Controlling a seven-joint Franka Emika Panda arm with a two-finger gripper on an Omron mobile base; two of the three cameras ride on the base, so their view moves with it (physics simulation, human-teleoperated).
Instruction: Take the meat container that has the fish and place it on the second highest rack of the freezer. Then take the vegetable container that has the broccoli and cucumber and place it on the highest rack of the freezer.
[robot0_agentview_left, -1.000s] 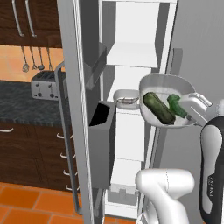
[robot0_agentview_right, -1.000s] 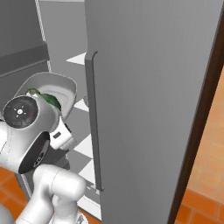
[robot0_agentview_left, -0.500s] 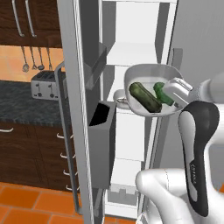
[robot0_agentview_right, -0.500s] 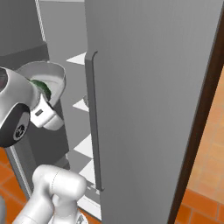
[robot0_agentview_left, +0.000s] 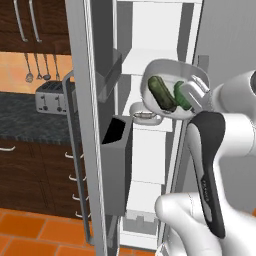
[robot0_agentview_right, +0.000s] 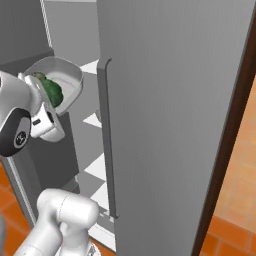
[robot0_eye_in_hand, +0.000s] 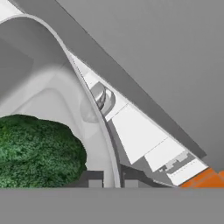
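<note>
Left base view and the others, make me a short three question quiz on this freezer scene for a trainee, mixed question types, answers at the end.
1. True or false: the gripper is shut on the rim of the vegetable container.
2. Multiple choice: where is the meat container? A) on a shelf inside the freezer B) on the counter C) on the floor
3. Fill in: in the held bowl, the dark olive cylinder is the ____, and the bright green lump is the broccoli.

Key: 1 true; 2 A; 3 cucumber.
</note>
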